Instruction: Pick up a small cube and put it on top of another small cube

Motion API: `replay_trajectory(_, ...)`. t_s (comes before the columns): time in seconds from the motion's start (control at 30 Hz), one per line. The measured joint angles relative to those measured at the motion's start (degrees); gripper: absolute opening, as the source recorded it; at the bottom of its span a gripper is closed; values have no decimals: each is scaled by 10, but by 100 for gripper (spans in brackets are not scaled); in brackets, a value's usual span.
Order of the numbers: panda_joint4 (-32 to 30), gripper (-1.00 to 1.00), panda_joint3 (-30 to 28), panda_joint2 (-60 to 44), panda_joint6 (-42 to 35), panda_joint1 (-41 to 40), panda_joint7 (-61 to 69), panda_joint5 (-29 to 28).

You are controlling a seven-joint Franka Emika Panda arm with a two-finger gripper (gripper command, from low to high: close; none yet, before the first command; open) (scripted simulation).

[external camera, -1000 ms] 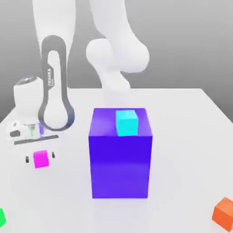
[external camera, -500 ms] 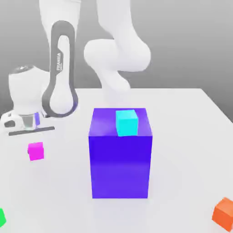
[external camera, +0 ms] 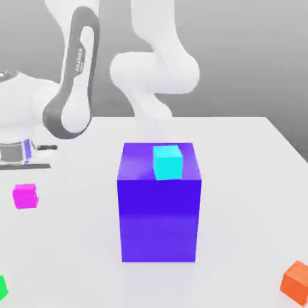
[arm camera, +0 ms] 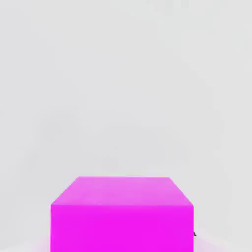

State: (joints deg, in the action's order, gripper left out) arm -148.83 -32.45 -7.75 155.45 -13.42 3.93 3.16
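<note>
Magenta cube, smooth, matte, sharp-edged

A large glossy blue-violet block is seen standing upright on the white tabletop, near its middle. A small cyan cube is set on the block's top face, close to its front edge. An orange cube is seen at the exterior view's lower right, and a green object is cut off at the lower left edge

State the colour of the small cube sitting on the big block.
Cyan; it shows best in the exterior view.
</note>
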Motion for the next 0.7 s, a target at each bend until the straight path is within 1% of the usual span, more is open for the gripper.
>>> replay_trajectory(0.4,246,-100,51,-132,-135,50,-236,117)
replay_trajectory(0.5,268,-100,78,-187,-105,36,-231,157)
replay_trajectory(0.53,271,100,89,-207,-90,27,-223,171)
replay_trajectory(0.7,271,100,89,-207,-90,27,-223,171)
